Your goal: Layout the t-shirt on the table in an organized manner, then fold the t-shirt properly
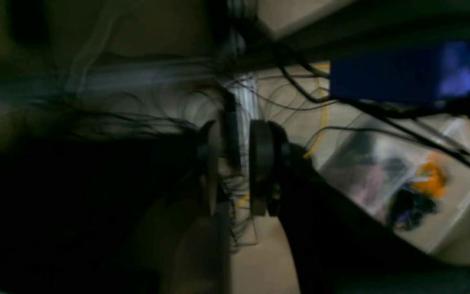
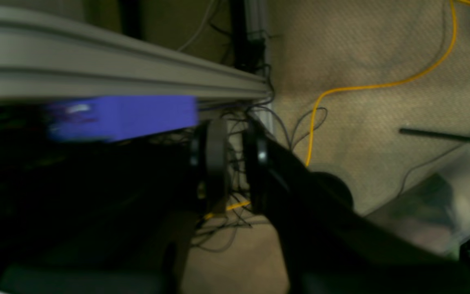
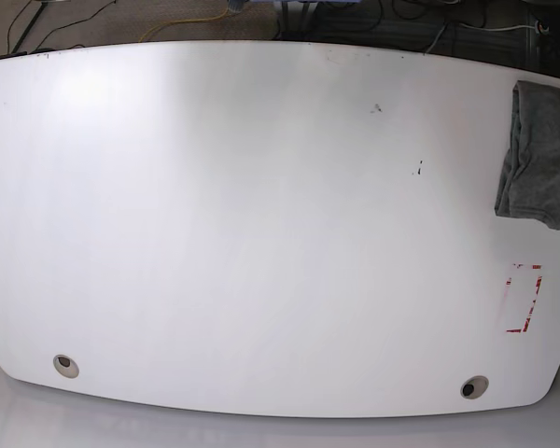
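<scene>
Grey t-shirt [image 3: 539, 154] lies folded at the table's [image 3: 261, 205] three o'clock edge, untouched; left gripper [image 1: 235, 167] and right gripper [image 2: 233, 165] look narrowly parted, empty, moving off-table

- One table [image 3: 261, 205], white.
- One t-shirt [image 3: 541, 154], grey, at the table's edge.
- Two round holes in the table: one [image 3: 65, 365], another [image 3: 473, 386].
- One marking of red tape [image 3: 525, 299].
- Two grippers: left [image 1: 235, 167], right [image 2: 235, 167].
- One yellow cable [image 2: 382, 85] on the floor.
</scene>
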Robot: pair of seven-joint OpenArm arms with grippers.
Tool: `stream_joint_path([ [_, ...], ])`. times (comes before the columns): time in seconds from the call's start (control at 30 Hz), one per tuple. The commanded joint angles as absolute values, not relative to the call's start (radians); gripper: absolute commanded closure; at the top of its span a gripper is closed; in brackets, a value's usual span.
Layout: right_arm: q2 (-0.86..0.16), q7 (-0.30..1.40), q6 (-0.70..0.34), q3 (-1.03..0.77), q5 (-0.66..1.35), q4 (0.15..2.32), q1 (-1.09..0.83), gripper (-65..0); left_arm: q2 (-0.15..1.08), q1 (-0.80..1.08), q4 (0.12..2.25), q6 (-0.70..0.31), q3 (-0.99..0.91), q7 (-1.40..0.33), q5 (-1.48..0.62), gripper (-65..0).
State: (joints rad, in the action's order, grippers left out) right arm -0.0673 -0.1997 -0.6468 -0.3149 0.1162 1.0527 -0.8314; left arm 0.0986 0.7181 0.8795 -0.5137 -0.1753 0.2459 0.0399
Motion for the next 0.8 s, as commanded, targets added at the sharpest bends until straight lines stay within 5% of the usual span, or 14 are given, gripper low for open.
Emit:
stream_joint_path([
  [0.0,-0.073,-0.24,-0.661,-0.317,0.087,0.94,-0.789,-7.9,0.107,0.671,0.785,-0.512,-0.179,0.263,0.033,-10.4],
  [0.37,-0.081,-0.346,-0.653,-0.318,-0.025,0.615,-0.582,-7.9,0.107,0.466,0.487,-0.501,-0.179,0.263,0.033,-10.4],
  [0.77,-0.097,-0.341,-0.522,-0.314,-0.128,0.44,-0.418,-8.4,0.156,0.271,0.186,-0.349,-0.177,0.237,0.035,-10.4],
])
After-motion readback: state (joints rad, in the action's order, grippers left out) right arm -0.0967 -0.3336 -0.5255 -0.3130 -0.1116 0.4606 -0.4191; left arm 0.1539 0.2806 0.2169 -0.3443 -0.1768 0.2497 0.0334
